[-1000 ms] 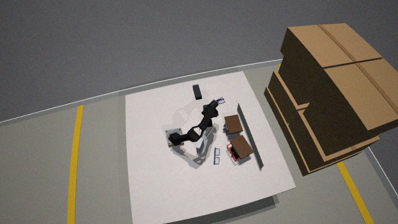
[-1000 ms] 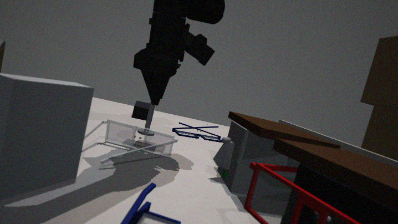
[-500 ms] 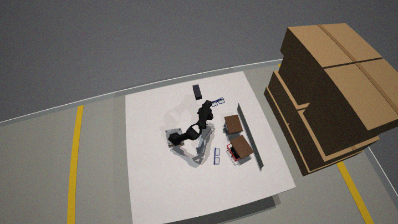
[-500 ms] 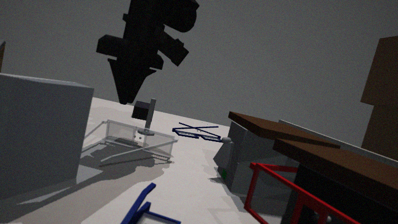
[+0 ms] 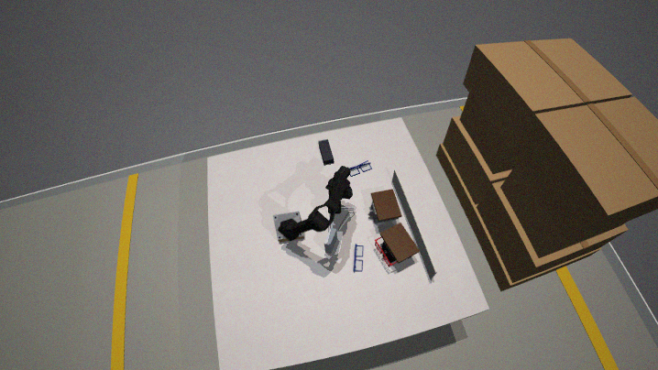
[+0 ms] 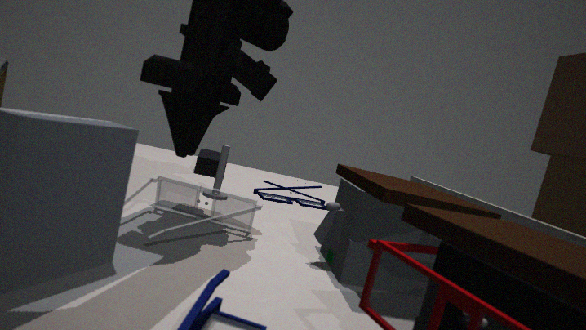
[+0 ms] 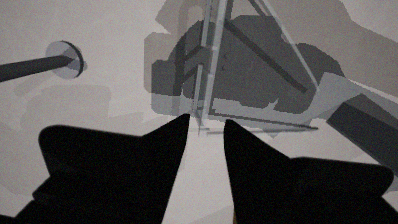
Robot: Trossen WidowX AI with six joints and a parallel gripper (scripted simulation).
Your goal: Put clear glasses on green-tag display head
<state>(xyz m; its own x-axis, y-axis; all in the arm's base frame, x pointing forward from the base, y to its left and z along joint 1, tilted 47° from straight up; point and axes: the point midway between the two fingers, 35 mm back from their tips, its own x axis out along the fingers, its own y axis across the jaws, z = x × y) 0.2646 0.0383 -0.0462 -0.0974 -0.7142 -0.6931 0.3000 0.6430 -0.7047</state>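
Observation:
The clear glasses [image 6: 205,222] [image 7: 212,60] stand on the white table with their temples spread. My gripper [image 6: 183,155] [image 7: 207,122] points down above them, its fingers partly open with nothing held between them. In the wrist view the frame's upright bar runs up from just beyond the gap between the fingertips. The display head with the green tag [image 6: 330,256] is the grey one [image 6: 364,221] with a brown top [image 5: 386,204] and a small round nose; it wears no glasses. The other head [image 5: 399,242] is black and wears red glasses [image 6: 370,274].
A thin post on a round foot [image 6: 222,168] [image 7: 35,66] stands beside the clear glasses. Blue glasses lie at the front [image 5: 355,257] and farther back [image 6: 256,191]. A dark box [image 5: 325,151] and a grey block [image 6: 65,185] stand around. A long panel [image 5: 413,225] is behind the heads.

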